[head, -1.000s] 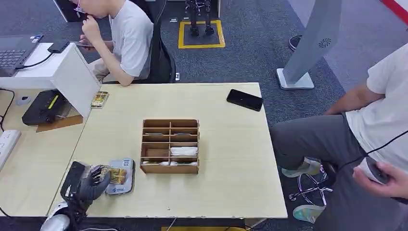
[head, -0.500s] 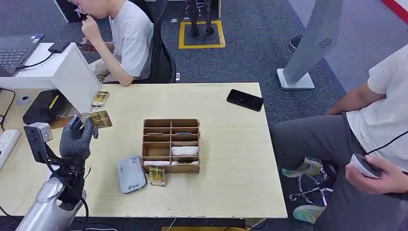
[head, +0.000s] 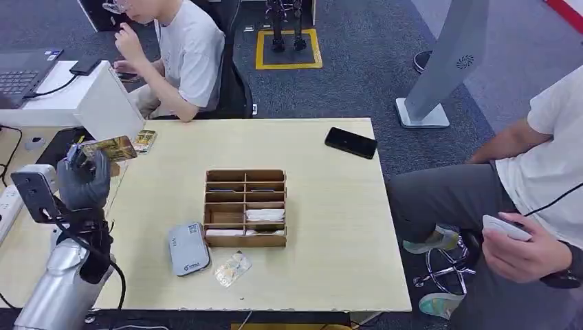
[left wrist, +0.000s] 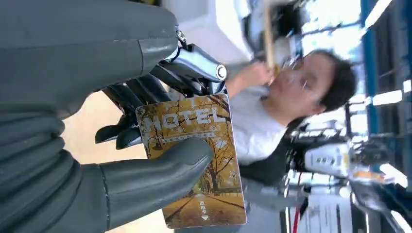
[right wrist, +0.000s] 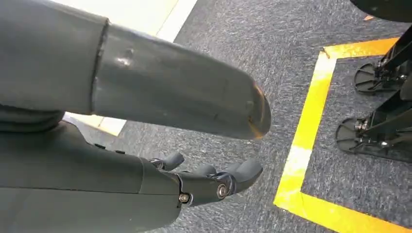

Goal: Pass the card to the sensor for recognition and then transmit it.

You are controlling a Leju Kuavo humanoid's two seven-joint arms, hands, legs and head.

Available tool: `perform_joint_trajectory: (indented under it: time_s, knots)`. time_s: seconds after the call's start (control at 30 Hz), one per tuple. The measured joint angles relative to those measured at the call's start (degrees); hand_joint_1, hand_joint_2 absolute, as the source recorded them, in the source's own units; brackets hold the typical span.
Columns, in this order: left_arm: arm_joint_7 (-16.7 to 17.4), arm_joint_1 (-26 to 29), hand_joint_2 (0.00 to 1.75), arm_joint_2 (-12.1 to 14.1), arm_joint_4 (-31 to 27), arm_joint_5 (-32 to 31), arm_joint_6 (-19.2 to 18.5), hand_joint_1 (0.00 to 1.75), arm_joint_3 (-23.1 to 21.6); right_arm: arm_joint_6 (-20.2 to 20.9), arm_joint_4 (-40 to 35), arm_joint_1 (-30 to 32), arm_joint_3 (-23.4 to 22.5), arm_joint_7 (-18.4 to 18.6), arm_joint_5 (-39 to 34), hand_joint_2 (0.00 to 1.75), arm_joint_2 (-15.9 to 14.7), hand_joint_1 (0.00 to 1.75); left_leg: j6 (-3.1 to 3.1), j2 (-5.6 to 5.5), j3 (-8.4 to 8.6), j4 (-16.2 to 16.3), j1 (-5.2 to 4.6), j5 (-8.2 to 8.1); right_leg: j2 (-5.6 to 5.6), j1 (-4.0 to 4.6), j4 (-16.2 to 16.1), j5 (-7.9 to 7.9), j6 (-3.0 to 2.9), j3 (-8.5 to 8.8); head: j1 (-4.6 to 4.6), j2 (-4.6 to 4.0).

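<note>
the thumb (left wrist: pixel 160 167) and dark fingers (left wrist: pixel 131 133) of the left hand (head: pixel 84 182) pinch the hotel card (head: pixel 108 147), raised over the table's (head: pixel 330 206) left edge, probably to hand it over, while the right hand (right wrist: pixel 145 145) hangs loose, holding nothing.

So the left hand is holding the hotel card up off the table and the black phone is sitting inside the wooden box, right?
Not quite. The left hand does hold the hotel card up, but the head view shows the black phone lying on the table, at its far corner, apart from the wooden box.
</note>
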Motion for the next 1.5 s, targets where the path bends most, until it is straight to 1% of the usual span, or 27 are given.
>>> perform_joint_trajectory:
  time_s: [0.03,0.07,0.1,0.13,0.17,0.3,0.53,0.7,0.73,0.83,0.9,1.0,1.2,1.23,1.33,1.4,1.5]
  knots:
    - [-1.04,-0.95,1.75,0.39,0.76,-5.24,2.66,1.75,-0.04,0.11,0.0,-0.12,0.19,-0.33,0.63,0.0,0.02,0.0,-0.01,0.0,0.01,0.0,0.01,0.01,0.01,0.0,0.0,0.01,0.0,0.0,0.0,0.0]
    - [-1.37,-1.9,1.75,0.81,1.57,-9.77,4.92,1.75,-0.07,0.17,0.0,-0.22,0.3,-0.5,1.11,0.0,0.04,0.0,-0.01,0.01,0.02,0.0,0.01,0.01,0.02,0.0,0.0,0.01,0.0,0.0,-0.02,0.0]
    - [-1.53,-2.83,1.75,1.25,2.36,-13.26,6.51,1.75,-0.07,0.33,0.0,-0.3,0.39,-0.68,1.46,0.0,0.04,0.0,-0.01,0.01,0.03,0.0,0.01,0.01,0.02,0.0,0.0,0.01,0.0,0.0,0.0,0.0]
    - [-1.55,-3.47,1.75,1.6,2.86,-14.94,7.12,1.75,-0.09,0.5,0.0,-0.35,0.46,-0.76,1.55,0.0,0.04,0.0,-0.01,0.01,0.03,0.0,0.01,0.01,0.02,0.0,0.0,0.01,0.0,0.0,-0.02,0.0]
    - [-1.57,-4.31,1.75,2.12,3.73,-16.07,7.4,1.75,-0.07,0.76,0.0,-0.41,0.57,-0.83,1.75,0.0,0.04,0.0,-0.02,0.01,0.03,0.0,0.01,0.01,0.02,0.0,0.0,0.01,0.0,0.0,0.0,0.0]
    - [-1.57,-5.44,1.75,2.75,5.62,-16.57,7.6,1.75,-0.07,1.11,0.0,-0.49,0.72,-0.89,2.01,0.0,0.04,0.0,-0.02,0.01,0.02,0.0,0.01,0.01,0.04,0.0,0.0,0.01,0.0,-0.01,-0.02,0.0]
    - [-1.5,-7.09,1.75,3.32,7.95,-23.23,10.26,1.75,-0.09,1.42,0.0,-0.66,0.74,-0.9,2.66,0.0,0.04,0.0,-0.01,0.02,0.0,0.0,-0.01,0.0,0.05,0.0,0.0,0.0,0.01,-0.02,0.0,0.0]
    - [0.27,-8.13,1.75,3.91,9.81,-33.78,14.27,1.75,-0.11,2.23,-0.02,-0.73,0.72,-1.07,3.63,0.0,-0.02,0.0,-0.01,0.03,0.01,0.0,-0.01,0.01,0.05,0.0,0.0,0.0,0.01,-0.02,0.0,0.0]
    - [0.6,-8.18,1.75,4.11,10.14,-36.17,14.46,1.75,-0.11,2.25,-0.02,-0.72,0.72,-1.14,3.8,0.0,-0.04,0.0,-0.01,0.03,0.01,0.0,-0.01,0.01,0.06,0.0,0.0,0.01,0.01,-0.02,-0.02,0.0]
    - [0.77,-8.21,1.75,4.13,11.12,-45.98,14.63,1.75,0.13,2.56,-0.02,-0.73,0.7,-1.44,4.3,0.0,-0.18,0.0,-0.01,0.01,0.0,0.0,-0.01,0.01,0.05,0.0,0.0,0.0,0.01,-0.01,-0.02,0.0]
    - [0.73,-8.21,1.75,4.15,11.69,-49.42,14.64,1.75,0.68,2.8,-0.02,-0.73,0.63,-1.44,4.46,0.0,-0.26,0.0,-0.01,0.03,0.0,0.0,0.0,0.0,0.06,0.0,0.0,0.0,0.01,-0.01,-0.02,0.0]
    - [0.73,-8.19,1.75,4.11,12.3,-51.26,14.66,1.75,1.51,2.93,-0.02,-0.72,0.61,-1.46,4.61,0.0,-0.31,0.0,-0.01,0.04,0.0,0.0,0.0,0.0,0.08,0.0,0.0,0.0,0.01,-0.02,-0.02,0.0]
    - [0.55,-8.12,1.75,3.98,12.98,-51.68,14.66,1.75,2.1,2.88,-0.02,-0.76,0.59,-1.46,4.85,0.0,-0.31,0.0,-0.01,0.03,0.0,0.0,0.0,0.01,0.07,0.0,0.0,0.0,0.01,-0.01,-0.02,0.0]
    - [0.55,-8.1,1.75,3.91,13.13,-51.85,14.66,0.0,2.1,2.84,-0.02,-0.76,0.59,-1.46,4.89,0.0,-0.31,0.0,-0.01,0.06,0.0,0.0,0.0,0.0,0.09,0.0,0.0,0.01,0.01,-0.02,0.0,0.0]
    - [0.57,-8.07,1.75,3.82,13.31,-51.77,14.66,0.0,2.12,2.73,-0.02,-0.76,0.57,-1.44,4.98,0.0,-0.31,0.0,-0.01,0.07,0.0,0.0,0.0,0.0,0.1,0.0,0.0,0.01,0.01,-0.02,0.0,0.0]
    - [1.07,-8.06,1.75,3.82,13.31,-50.32,14.66,0.0,2.12,2.49,-0.02,-0.79,0.48,-1.44,5.09,0.0,-0.31,0.0,-0.01,0.04,0.0,0.0,-0.01,0.0,0.08,0.0,0.0,0.01,0.01,-0.02,0.0,0.0]
    - [3.55,-8.03,1.75,3.82,13.31,-47.32,14.53,0.0,2.05,2.08,-0.02,-0.83,0.15,-1.31,5.13,0.0,-0.31,0.0,0.0,0.04,0.0,0.0,-0.01,0.0,0.08,0.0,0.0,0.0,0.01,-0.02,0.0,0.0]
